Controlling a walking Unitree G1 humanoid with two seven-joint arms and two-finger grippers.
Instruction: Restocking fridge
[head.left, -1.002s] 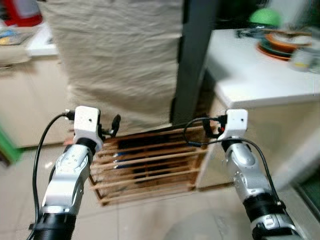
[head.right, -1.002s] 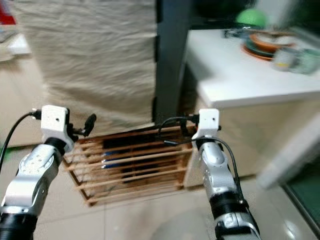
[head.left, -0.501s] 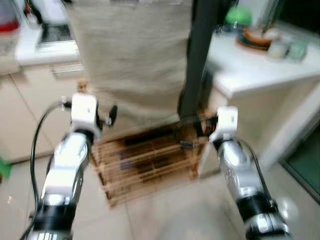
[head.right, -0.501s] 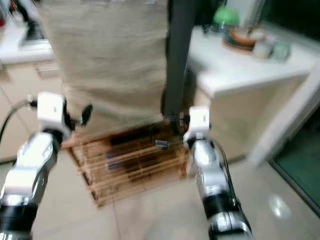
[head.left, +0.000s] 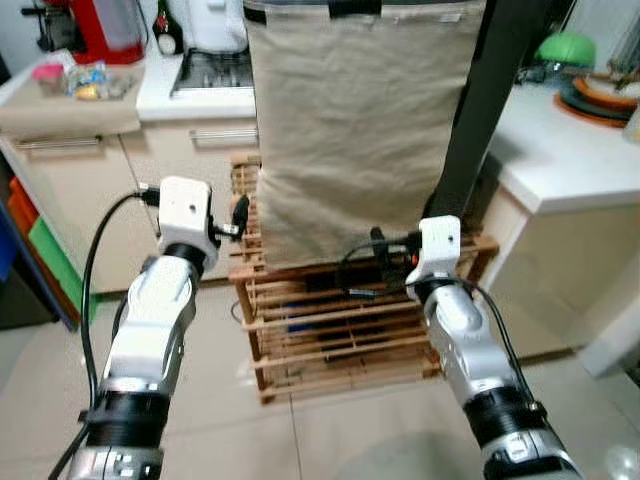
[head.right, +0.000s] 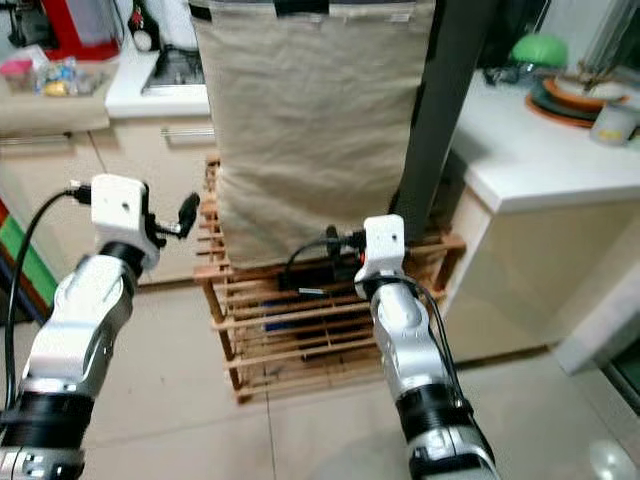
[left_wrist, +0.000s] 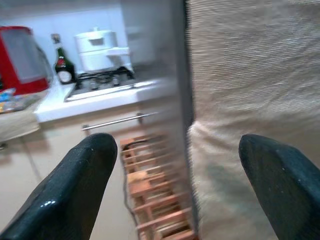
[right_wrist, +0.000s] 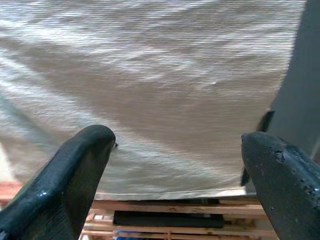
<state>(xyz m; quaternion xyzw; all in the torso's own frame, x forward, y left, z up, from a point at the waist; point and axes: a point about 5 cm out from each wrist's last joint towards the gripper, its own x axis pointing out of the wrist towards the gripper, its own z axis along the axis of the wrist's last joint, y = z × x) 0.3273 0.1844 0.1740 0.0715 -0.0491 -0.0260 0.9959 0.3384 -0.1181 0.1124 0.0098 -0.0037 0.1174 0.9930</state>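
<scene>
Tiled kitchen floor (head.left: 330, 430) underfoot, sharper and seen from farther back than a second ago. Left claw (left_wrist: 172, 175) and right claw (right_wrist: 177, 170) raised at 6 o'clock, both spread wide, holding nothing. Wooden slatted rack (head.left: 330, 330) just beyond. Beige cloth (head.left: 350, 120) draped over dark fridge (head.left: 485, 110) at 12 o'clock. White bench (head.left: 570, 150) with dishes at 2 o'clock; stove bench (head.left: 200, 90) at 10 o'clock.

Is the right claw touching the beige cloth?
Apart. In the right wrist view, the right claw is open with the beige cloth beyond its fingertips.
</scene>
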